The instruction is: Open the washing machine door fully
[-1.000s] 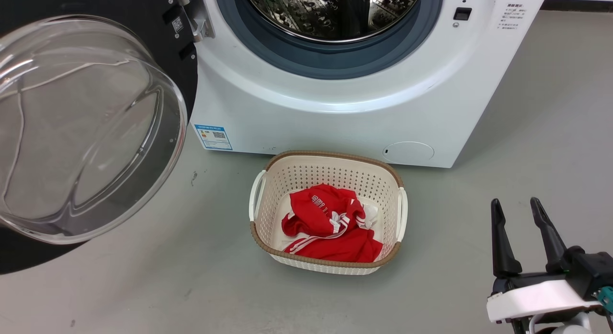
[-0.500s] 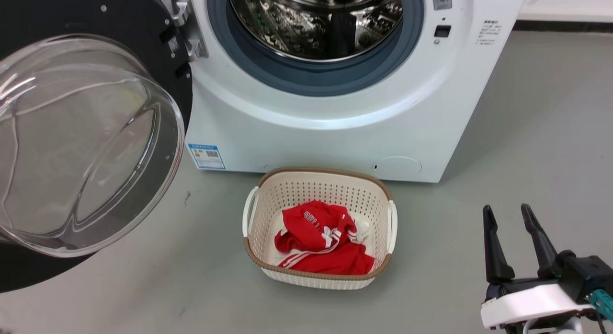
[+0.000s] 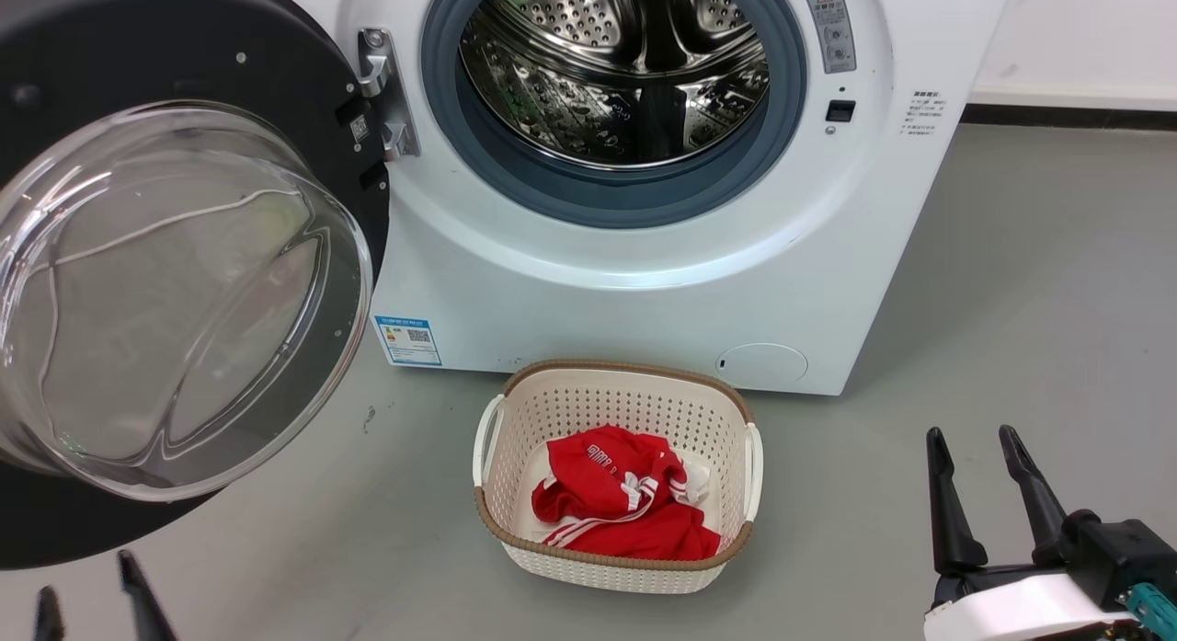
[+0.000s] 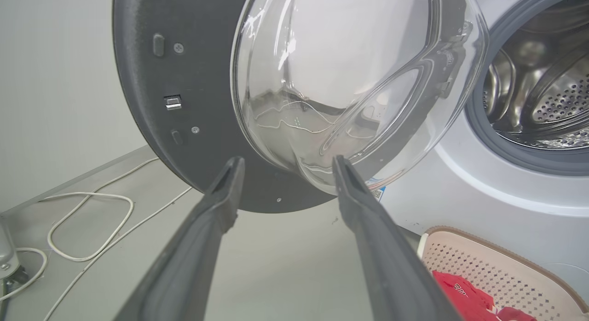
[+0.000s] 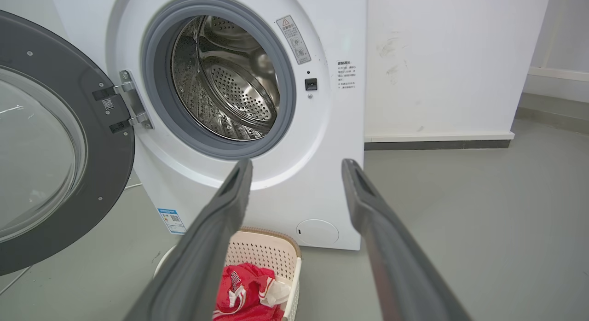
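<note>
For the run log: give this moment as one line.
door wide open, untouched | left claw open, empty, near door's lower edge | right claw open, empty | red clothes in basket

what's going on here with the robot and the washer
A two-armed robot is in front of the washing machine door, which is swung wide to the left of the washing machine, leaving the drum exposed. Neither gripper grips it: the left gripper hangs open low in front of the door, and the right gripper is open at the right. A basket holding a red garment sits on the floor in front.
</note>
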Tool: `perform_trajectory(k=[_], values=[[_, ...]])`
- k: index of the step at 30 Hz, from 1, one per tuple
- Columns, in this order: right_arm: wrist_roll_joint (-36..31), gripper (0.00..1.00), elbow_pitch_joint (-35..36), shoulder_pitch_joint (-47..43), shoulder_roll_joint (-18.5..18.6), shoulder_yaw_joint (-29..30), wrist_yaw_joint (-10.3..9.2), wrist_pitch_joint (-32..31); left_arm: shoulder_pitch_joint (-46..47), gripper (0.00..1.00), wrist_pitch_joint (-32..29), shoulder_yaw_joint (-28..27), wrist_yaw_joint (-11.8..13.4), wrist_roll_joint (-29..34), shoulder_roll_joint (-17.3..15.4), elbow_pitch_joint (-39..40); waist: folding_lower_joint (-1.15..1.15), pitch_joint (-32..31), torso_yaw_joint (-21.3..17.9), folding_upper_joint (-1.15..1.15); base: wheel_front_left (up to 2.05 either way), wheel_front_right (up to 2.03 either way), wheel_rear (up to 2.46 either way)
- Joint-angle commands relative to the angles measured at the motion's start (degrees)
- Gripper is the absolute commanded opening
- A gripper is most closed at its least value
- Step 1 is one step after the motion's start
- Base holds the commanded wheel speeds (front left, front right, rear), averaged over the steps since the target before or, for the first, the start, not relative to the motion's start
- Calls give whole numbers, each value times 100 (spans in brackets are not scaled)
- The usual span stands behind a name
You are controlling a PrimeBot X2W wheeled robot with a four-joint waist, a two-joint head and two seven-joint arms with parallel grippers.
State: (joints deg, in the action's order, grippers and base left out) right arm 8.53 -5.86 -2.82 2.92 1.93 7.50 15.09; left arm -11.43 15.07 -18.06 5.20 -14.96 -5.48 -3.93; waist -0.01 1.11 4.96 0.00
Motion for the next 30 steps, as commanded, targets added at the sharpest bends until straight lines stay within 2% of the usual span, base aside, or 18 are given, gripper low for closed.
perform_trajectory(k=[1,7,12,18,30], values=[[-32,100,15,-38,-9,-15,-2,8,-55,100,13,88,-9,47,64,89,1,-31,-6,0,0,0,0],[-66,100,63,-72,-8,-55,-3,8,-176,100,14,644,-80,357,196,435,1,-98,-115,0,0,0,0],[-152,100,113,-82,-8,-37,-3,8,20,100,14,1105,-109,353,245,613,1,-99,-226,0,0,0,0],[-195,100,166,-47,-8,-30,-3,8,341,100,14,1608,-215,722,249,588,1,-89,-381,0,0,0,0],[-458,100,300,-33,-8,-141,-3,8,1020,100,13,1886,-452,1134,102,92,1,-130,-650,0,0,0,0]])
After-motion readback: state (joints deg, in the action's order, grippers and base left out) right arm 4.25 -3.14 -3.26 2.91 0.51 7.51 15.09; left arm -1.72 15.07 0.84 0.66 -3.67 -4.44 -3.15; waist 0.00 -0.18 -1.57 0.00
